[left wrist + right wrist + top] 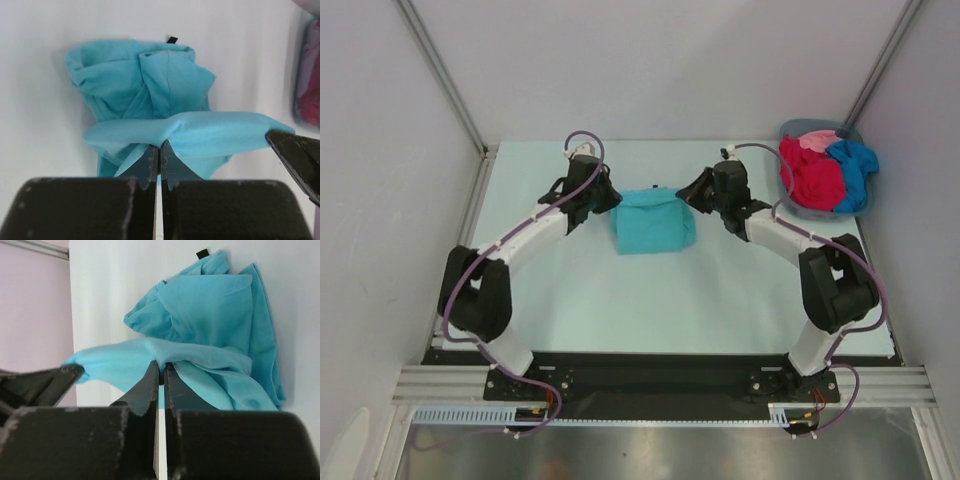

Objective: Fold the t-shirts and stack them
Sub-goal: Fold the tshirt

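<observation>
The teal t-shirt (655,222) lies in a loose, partly folded heap on the pale table (620,300), between the 2 arms and towards the far side. The left gripper (159,150) is pinched tight on a fold of the shirt at its far left corner, its 2 fingers pressed together with teal cloth bunched at the tips. The right gripper (161,372) is clamped the same way on the far right corner. Between the 2 grips a band of the cloth runs lifted above the rest of the shirt, which rests rumpled on the table beyond it. A small black tag (172,39) sticks out at the edge of the heap farthest from the fingers.

At the far right corner of the table stands a grey-blue basket (817,124), well apart from the teal shirt. In it lie 3 more t-shirts in a tumble: a red t-shirt (812,175) filling the left and middle, a pink t-shirt (817,140) at the back, and a blue t-shirt (855,175) draped over the right rim
</observation>
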Robot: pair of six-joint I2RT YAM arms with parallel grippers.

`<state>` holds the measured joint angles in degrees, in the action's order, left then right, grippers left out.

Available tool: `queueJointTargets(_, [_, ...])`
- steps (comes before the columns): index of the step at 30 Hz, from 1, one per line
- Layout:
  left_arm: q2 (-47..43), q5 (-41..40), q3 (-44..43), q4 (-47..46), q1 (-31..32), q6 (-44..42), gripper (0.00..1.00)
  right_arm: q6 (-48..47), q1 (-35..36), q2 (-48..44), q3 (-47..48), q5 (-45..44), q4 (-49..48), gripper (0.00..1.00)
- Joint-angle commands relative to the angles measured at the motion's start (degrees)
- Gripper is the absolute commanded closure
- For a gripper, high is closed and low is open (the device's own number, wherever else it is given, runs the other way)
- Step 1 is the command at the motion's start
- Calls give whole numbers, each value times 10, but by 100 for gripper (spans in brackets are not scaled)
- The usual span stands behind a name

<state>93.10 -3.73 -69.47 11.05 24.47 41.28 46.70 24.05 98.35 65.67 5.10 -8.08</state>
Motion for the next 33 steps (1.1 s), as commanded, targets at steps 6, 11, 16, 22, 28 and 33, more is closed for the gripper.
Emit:
queueJointTargets(6, [141,22,-175,18,-28,-62,100,-20,-25,102,124,28,4,100])
queueJointTargets(11, [173,19,-213,29,-36,-67,99,-23,-37,174,205,48,18,100])
queueJointTargets(16, [190,17,-217,28,-45,-68,100,-28,-41,214,266,55,34,100])
queueJointTargets(22, [224,19,-227,23,-54,-80,66,-24,-41,243,274,61,20,100])
queueJointTargets(28, [239,7,-241,29,-57,-89,0,-27,-41,254,265,54,3,55])
queueJointTargets(33, [226,0,-244,31,-57,-94,0,-56,-44,237,276,33,3,44])
